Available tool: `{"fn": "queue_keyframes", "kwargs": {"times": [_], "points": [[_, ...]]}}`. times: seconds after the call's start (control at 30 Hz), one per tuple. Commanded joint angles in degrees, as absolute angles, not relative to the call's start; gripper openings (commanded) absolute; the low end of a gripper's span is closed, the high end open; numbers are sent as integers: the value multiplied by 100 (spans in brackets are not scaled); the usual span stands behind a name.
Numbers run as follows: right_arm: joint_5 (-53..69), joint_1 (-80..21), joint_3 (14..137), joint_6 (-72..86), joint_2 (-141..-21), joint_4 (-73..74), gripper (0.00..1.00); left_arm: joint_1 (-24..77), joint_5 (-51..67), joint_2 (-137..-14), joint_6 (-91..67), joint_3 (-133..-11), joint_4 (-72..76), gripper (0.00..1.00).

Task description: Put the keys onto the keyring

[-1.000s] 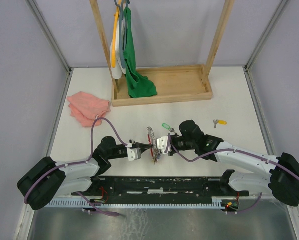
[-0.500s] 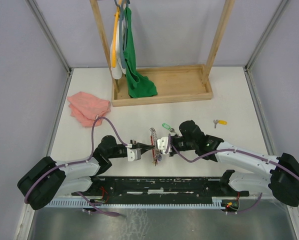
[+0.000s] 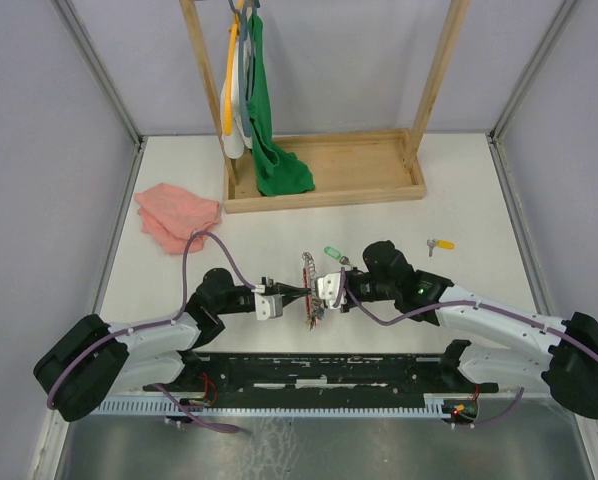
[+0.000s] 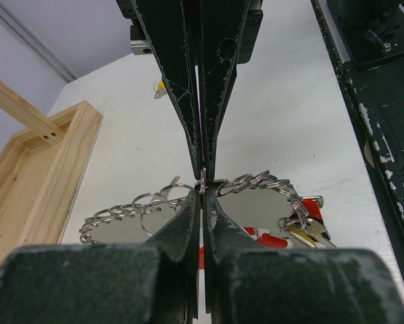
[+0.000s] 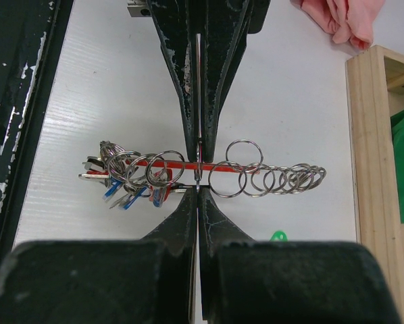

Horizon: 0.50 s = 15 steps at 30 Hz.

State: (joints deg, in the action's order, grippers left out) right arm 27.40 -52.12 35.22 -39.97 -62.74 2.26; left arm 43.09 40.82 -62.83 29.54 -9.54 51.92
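Currently L/R pinch: left hand (image 4: 202, 194) & right hand (image 5: 198, 194) both clenched on keyring (image 5: 165, 163) wire from opposite sides, mid-bench (image 3: 479, 190). Bunch of keys (image 5: 117, 183) already threaded at one end. Still loose on bench: green-tag key (image 3: 331, 253), yellow-tag key (image 3: 440, 244). No legible writing.

Two arms (image 3: 159, 335); one keyring (image 3: 307, 290); two loose keys (image 3: 332, 253); one pink cloth (image 3: 177, 215); one wooden rack (image 3: 324, 200).

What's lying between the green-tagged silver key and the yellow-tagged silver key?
In the top view, the right arm's black wrist reaches across between the green-tagged key and the yellow-tagged key.
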Motion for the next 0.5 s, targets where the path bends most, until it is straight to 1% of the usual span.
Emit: {"fn": "queue_keyframes", "kwargs": {"times": [0.0,0.47], "points": [[3079,-5273,3624,-4067,-6032,-289,1,4306,4013,-6248,2852,-1177,5109,3],[3134,-5295,3649,-4188,-6028,-144,1,4307,3841,-6254,2723,-1207,5085,3]]}}
